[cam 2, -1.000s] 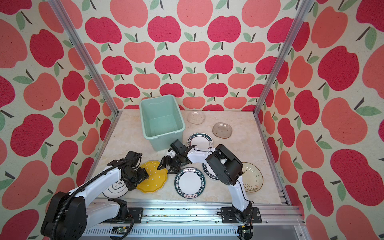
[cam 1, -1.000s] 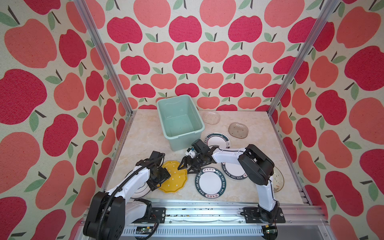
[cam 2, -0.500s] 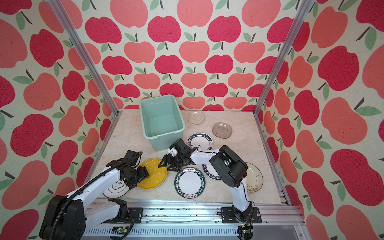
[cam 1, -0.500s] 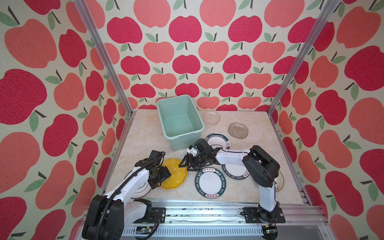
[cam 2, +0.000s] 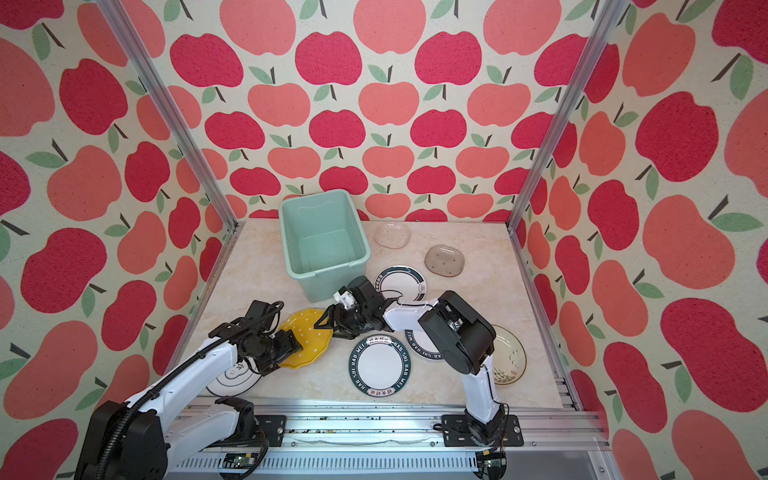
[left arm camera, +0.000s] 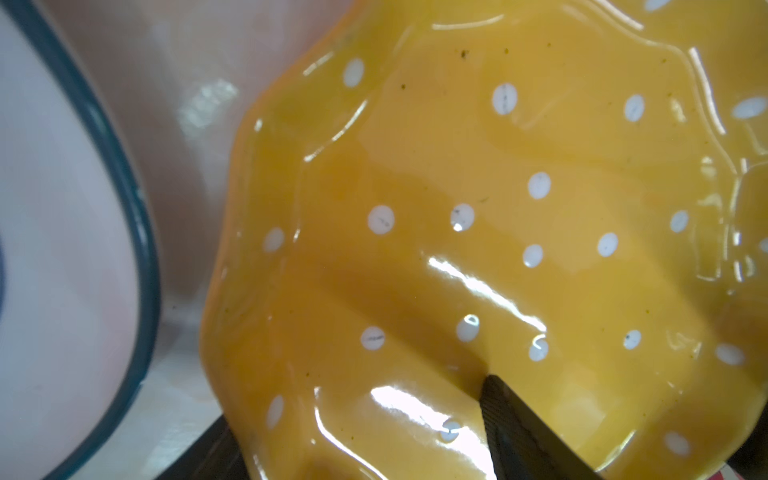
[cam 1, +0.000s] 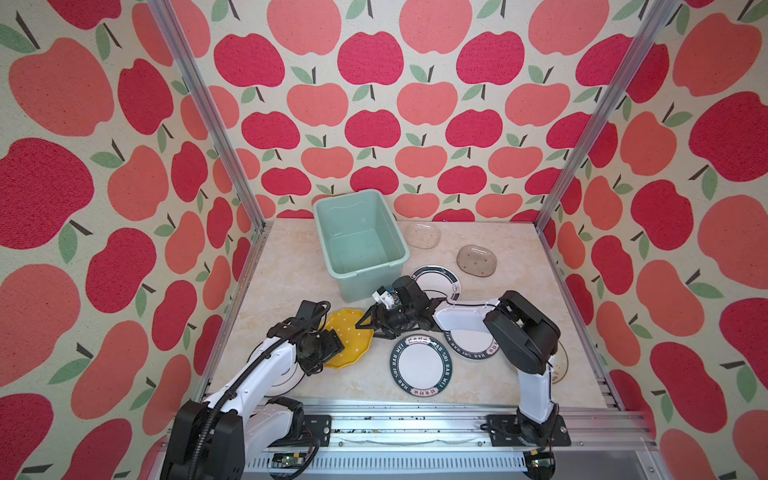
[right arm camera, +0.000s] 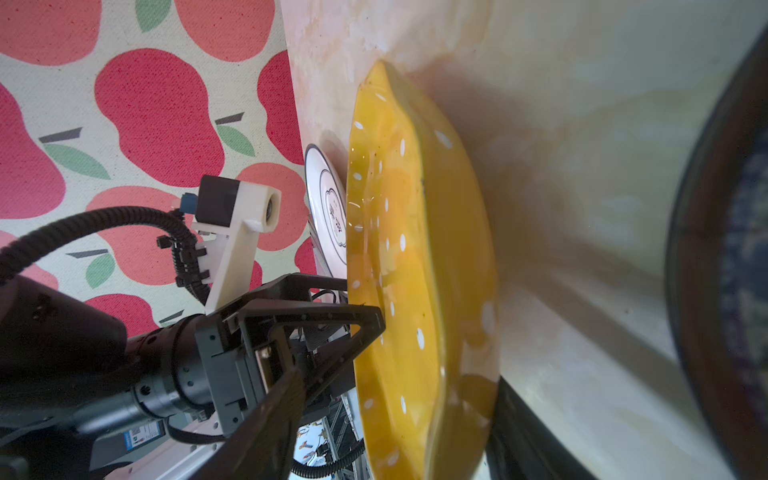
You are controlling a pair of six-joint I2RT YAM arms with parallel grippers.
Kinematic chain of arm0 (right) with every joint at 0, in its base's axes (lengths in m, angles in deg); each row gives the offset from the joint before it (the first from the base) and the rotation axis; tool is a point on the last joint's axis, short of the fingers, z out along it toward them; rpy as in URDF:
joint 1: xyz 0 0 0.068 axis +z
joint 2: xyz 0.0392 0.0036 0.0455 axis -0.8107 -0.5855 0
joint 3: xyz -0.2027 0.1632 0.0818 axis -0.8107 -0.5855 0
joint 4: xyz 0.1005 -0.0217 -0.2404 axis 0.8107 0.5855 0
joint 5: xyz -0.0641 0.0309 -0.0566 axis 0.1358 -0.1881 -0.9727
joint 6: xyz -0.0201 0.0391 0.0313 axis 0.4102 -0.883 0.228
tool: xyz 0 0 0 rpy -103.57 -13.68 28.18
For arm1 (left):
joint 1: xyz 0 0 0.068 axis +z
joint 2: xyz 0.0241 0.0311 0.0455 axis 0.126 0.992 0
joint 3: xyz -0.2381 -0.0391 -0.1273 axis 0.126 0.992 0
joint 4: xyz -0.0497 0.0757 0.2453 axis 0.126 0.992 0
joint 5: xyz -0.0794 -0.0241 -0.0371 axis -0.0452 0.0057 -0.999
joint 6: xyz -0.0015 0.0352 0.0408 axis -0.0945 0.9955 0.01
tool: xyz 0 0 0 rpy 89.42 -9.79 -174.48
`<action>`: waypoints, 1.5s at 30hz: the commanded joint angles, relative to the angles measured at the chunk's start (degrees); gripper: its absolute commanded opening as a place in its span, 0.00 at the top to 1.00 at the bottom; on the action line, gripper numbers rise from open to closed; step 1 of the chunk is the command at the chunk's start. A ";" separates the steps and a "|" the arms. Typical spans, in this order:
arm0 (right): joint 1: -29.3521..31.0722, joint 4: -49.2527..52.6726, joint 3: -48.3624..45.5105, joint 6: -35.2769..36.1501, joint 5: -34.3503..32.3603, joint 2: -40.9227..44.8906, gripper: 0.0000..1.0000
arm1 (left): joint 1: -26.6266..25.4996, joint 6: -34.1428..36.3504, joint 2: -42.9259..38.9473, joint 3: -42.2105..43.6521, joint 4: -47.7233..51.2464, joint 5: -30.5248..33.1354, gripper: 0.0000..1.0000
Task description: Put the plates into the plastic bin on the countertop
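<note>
beige marble countertop (cam 1: 291,270) boxed in by apple-print walls (cam 1: 374,124), mint plastic bin (cam 1: 365,282) at the back w/ nothing in it. yellow plate (cam 1: 353,340) sits tilted, one edge on the counter: left gripper (cam 1: 332,345) is astride its rim, one finger (left arm camera: 519,432) on the dotted face and one beneath, prob propping it for a 2-arm pickup, can't tell if it's actually clamping. right gripper (cam 1: 370,330) has jaws spread over the opposite rim, lower finger (right arm camera: 523,419) under the plate, upper one clear of the face, so plate's between the jaws but not pinched yet imo, bin near behind.
</note>
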 commanded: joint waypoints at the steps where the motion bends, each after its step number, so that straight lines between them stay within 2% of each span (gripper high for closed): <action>1: 1.70 -5.36 0.08 -1.81 6.03 0.39 0.33 | -0.95 1.03 -0.88 -0.72 -6.40 -5.43 0.19; 6: 1.43 -3.35 0.00 -1.77 5.30 0.32 0.38 | -0.98 1.14 -0.87 -0.73 -6.48 -5.52 0.19; 22: 1.17 5.92 0.70 0.58 2.89 2.43 0.74 | -0.87 0.59 -3.96 -1.49 -3.46 -2.33 0.19; 29: 1.61 13.32 1.51 2.30 1.21 5.56 0.85 | -0.86 0.50 -6.87 -4.32 1.15 1.45 0.17; 33: 1.87 18.46 1.79 3.28 -0.94 8.93 0.89 | -0.70 1.14 -10.48 -7.77 4.41 4.76 0.13; 34: 1.94 20.17 1.84 3.90 -1.49 9.94 0.90 | -0.70 1.51 -11.25 -8.98 5.21 5.72 0.08; 36: 1.91 23.94 1.93 4.87 -2.30 12.01 0.91 | -0.69 2.37 -12.47 -11.77 7.14 7.83 0.04; 41: 1.72 34.57 2.01 9.10 -5.41 18.13 0.91 | -0.63 4.06 -14.06 -20.24 11.60 11.77 0.03; 45: 0.67 42.13 2.50 11.80 -7.31 23.90 0.91 | -0.60 5.44 -13.19 -25.95 11.55 12.16 0.03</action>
